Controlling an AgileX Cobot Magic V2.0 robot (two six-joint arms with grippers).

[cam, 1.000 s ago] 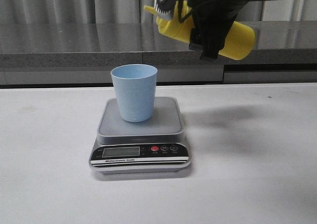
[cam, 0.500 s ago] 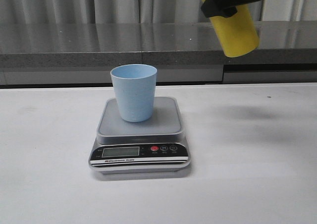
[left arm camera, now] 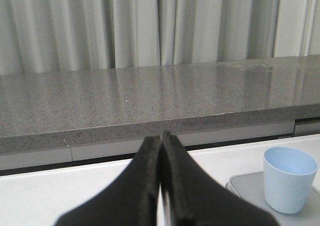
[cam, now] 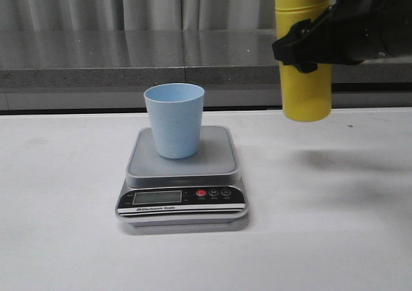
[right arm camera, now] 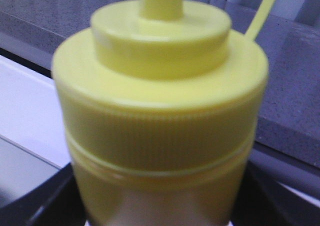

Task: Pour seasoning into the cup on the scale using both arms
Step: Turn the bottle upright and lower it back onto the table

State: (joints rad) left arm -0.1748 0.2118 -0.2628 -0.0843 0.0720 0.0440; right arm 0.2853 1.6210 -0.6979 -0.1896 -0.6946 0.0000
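- Since the earlier frames, the tall yellow plastic squeeze bottle [cam: 304, 53] has been swung upright, clamped in the right gripper [cam: 309, 43], well right of the scale.
- Pouring into the light blue plastic tumbler [cam: 174, 120] on the silver-grey digital scale [cam: 183, 175] appears finished.
- The left gripper [left arm camera: 161, 181] is pressed together, empty.

The yellow bottle [cam: 302, 59] now hangs upright in the right gripper [cam: 308, 46], no longer tilted on its side, and sits lower, right of the cup [cam: 174, 120].

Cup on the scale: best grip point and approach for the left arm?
Grip the cup across its upper wall, just under the rim, coming level from the robot's left. It stands upright on the scale, tapers toward the base, has no handle, and that side is free. The left gripper fingers must open first.
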